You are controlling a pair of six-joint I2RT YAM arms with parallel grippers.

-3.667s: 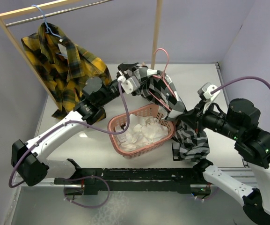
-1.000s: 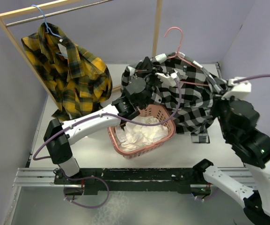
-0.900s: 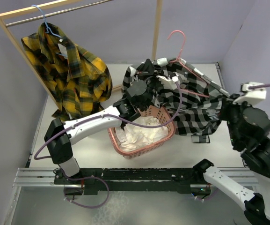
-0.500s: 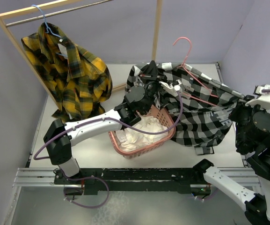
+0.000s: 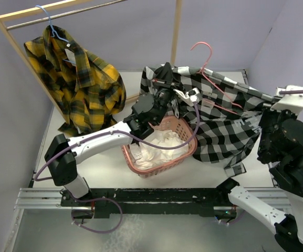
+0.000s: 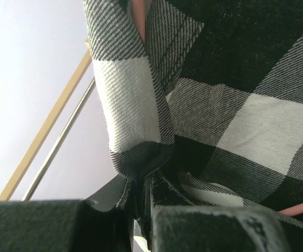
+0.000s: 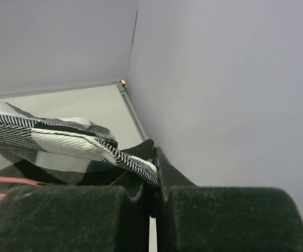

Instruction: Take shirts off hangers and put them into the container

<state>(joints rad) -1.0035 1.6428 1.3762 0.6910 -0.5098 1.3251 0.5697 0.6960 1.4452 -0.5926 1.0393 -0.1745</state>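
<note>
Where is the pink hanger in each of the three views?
Top external: the pink hanger hooks up above the black and white shirt, right of centre.
Left wrist: the hanger shows as pink slivers at the top edge and bottom right corner.
Right wrist: the hanger is a thin wire at lower left.
Shared landmark: the shirt.

A light wooden clothes rack [image 5: 176,31] with a thin metal rod [image 5: 67,13] stands far left on the pale counter [image 5: 101,168]; crumpled plain white cloth [image 5: 159,146] lies nearer, centre
</note>
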